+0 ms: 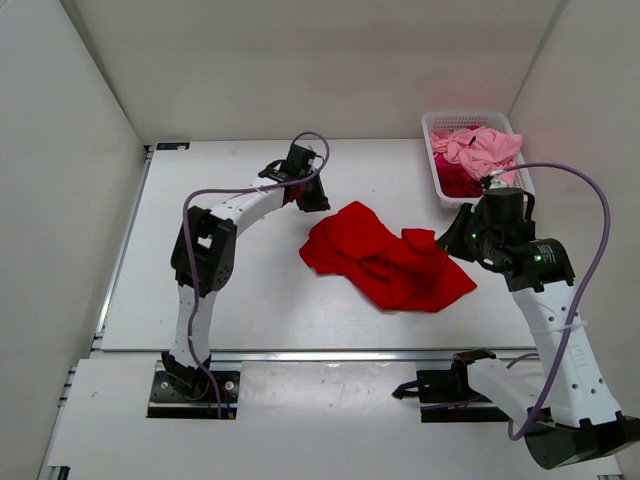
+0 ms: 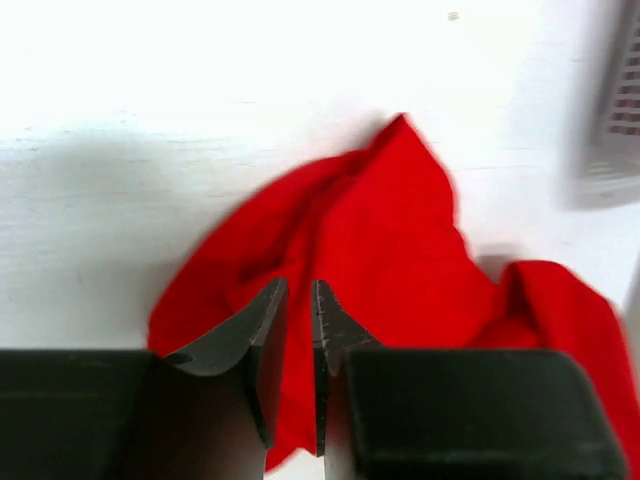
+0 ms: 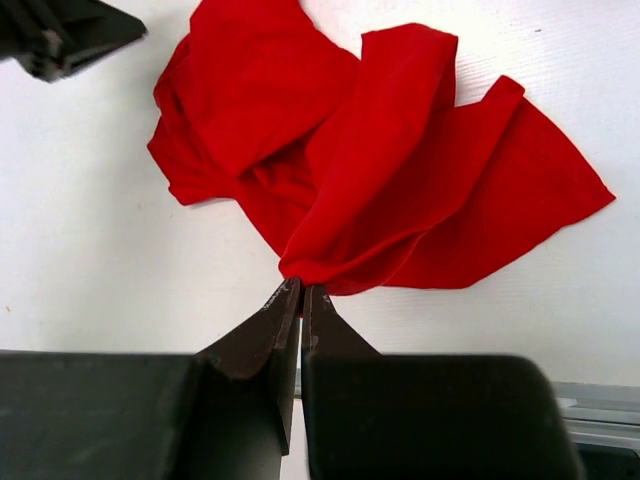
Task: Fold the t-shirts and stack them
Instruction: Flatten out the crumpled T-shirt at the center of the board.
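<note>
Nearest the lens, the right gripper [image 3: 301, 288] presses its fingers together on a gathered fold of the bright red t-shirt [image 3: 380, 170]; in the top view we place this pinch at the shirt's 3 o'clock edge; the shirt lies crumpled in the middle of the table [image 1: 230, 290]; at its 11 o'clock corner hangs the left gripper [image 2: 300, 292], fingers a narrow gap apart, red cloth showing behind them; at the table's 1 o'clock, the white basket [image 1: 431, 160] holds a light pink t-shirt [image 1: 482, 148] over darker red cloth [image 1: 458, 185].
</note>
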### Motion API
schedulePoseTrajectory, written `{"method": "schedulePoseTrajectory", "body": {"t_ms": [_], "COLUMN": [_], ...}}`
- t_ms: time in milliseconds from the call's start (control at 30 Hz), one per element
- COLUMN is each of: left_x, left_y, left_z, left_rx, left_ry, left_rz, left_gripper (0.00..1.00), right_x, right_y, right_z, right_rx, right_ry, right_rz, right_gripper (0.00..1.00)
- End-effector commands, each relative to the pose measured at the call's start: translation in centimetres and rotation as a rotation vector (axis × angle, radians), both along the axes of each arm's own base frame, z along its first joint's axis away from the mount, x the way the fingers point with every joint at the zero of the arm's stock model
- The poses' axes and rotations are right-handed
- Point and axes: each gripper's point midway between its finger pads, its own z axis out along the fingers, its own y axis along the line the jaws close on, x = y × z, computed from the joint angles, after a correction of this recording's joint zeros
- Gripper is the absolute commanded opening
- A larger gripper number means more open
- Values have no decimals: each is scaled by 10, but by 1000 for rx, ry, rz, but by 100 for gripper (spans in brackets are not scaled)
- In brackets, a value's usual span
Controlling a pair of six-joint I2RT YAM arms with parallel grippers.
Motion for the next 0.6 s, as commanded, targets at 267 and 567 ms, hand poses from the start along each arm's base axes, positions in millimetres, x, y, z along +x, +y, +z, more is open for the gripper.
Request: {"method": "schedulePoseTrajectory", "body": {"t_ms": [267,567], "left_x": [-12,-12], "left_y": [28,8], "left_z": [-32,-37], "left_rx": [123,77], "left_ry": [21,34], "left_rz": [-37,-84], "left_gripper": [27,31], "right_x": [-7,-9], "right_y": [-8,-8], "right_z": [4,-2], "right_rx": [36,28], "right_ry": [-39,-19], "right_rz": [-27,-21], "right_gripper": [0,0]}}
